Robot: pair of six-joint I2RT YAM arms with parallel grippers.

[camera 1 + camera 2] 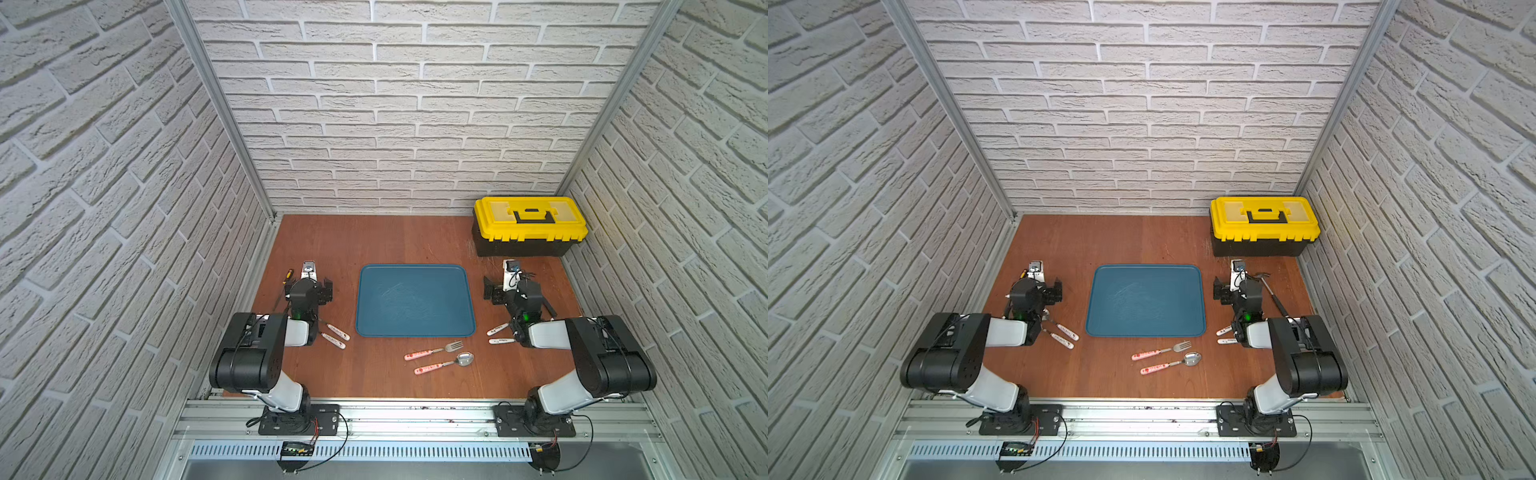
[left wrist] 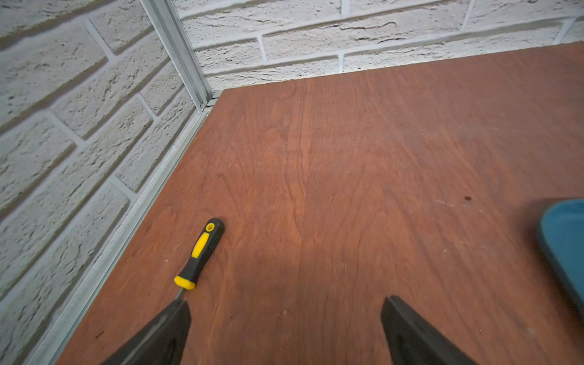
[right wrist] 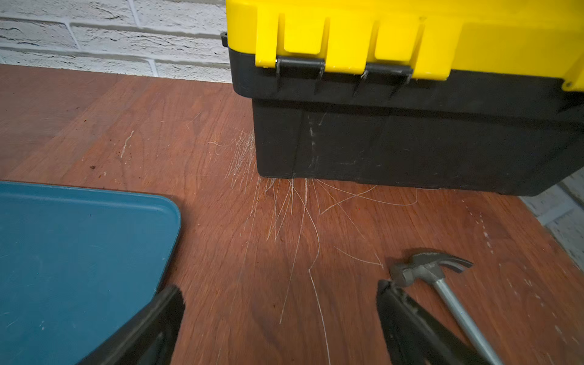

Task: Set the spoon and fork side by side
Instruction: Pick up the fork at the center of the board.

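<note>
At the far left a black-and-yellow-handled screwdriver (image 2: 200, 252) lies by the wall, just beside the left gripper (image 2: 284, 303), whose jaws stand wide apart and empty above the brown wooden table (image 1: 374, 374). Beside that arm lie two white-handled utensils (image 1: 338, 332), then the blue rectangular plastic tray (image 1: 415, 299). In front of the tray, the metal fork with a pink patterned handle (image 1: 434, 351) and the matching pink-handled metal spoon (image 1: 444, 364) lie on the table, close and roughly parallel, not touching. Further right two more white-handled pieces (image 1: 498, 329) poke out from under the right arm. The right gripper (image 3: 279, 289) is likewise released and empty, near a steel claw hammer (image 3: 429, 268) and the yellow-lidded black toolbox (image 1: 530, 224). The pair looks already set, so the risk is undoing it: a jaw pressing one thin handle could skid it into its neighbour, or an arm could pick the white-handled cutlery instead.
</note>
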